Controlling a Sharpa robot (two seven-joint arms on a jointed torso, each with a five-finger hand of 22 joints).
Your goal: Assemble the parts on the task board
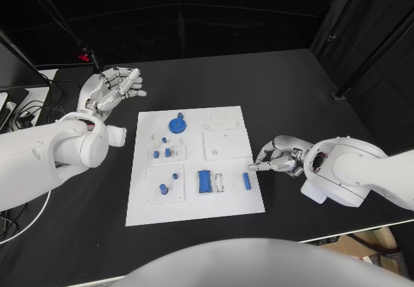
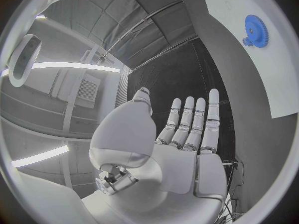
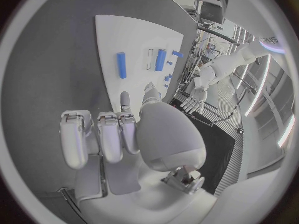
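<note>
The task board (image 1: 194, 206) lies on the black table (image 1: 285, 84) between both hands. Its parts include a blue gear (image 1: 177, 124) nearest the left hand (image 1: 115, 85), which is spread and empty, and a blue bar (image 1: 247, 181) just beside the right hand (image 1: 276, 159), whose fingers curl in, apparently holding nothing.

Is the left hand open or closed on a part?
Open. The left hand is raised off the task board, fingers straight and spread, its palm bare in the left wrist view.
</note>
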